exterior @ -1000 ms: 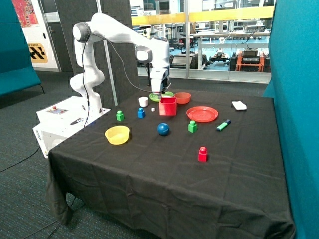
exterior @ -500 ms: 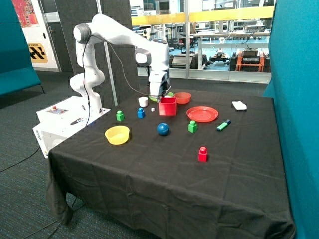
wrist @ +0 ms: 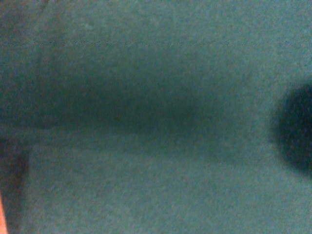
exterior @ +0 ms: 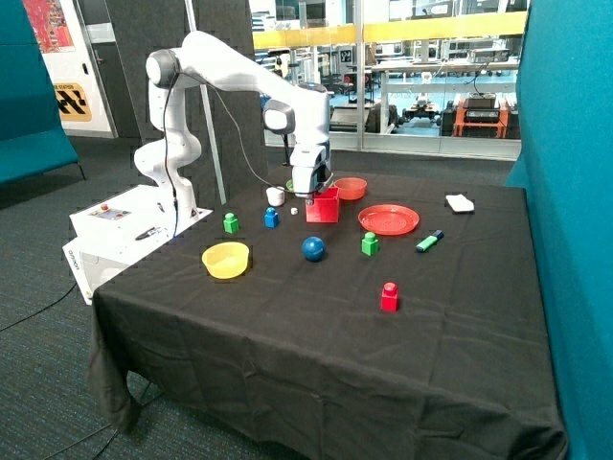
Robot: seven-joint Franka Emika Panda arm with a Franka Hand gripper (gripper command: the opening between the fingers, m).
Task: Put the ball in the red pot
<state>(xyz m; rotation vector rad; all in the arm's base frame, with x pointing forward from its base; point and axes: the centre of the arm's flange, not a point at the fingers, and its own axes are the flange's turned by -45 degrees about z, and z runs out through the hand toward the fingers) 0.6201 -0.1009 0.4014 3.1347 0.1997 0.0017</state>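
Arm is shifting along the far side of the worktop (exterior: 316, 335), the hand (exterior: 308, 195) having moved over the last second from beside the green dish behind the red pot (exterior: 323, 205) to hanging right at the pot's near-left upper corner, seemingly touching or just above its rim; cannot tell whether it is clenched or released since its tips are hidden against the pot, and nothing is showing in it. The ball (exterior: 313, 248) is sitting where it was, on the black cloth in front of the red pot, apart from it, between the yellow bowl (exterior: 226, 259) and the green block (exterior: 370, 244). So the ball is not in the pot and not grasped, task is looking not begun on the ball itself. The arm's drift toward the pot side nearer the ball is probably the start of a reach down to the red pot itself, not to the ball. Wrist view is showing only a blurred teal surface with a dark patch at one edge, nothing identifiable. Round ball could be rolling off if nudged
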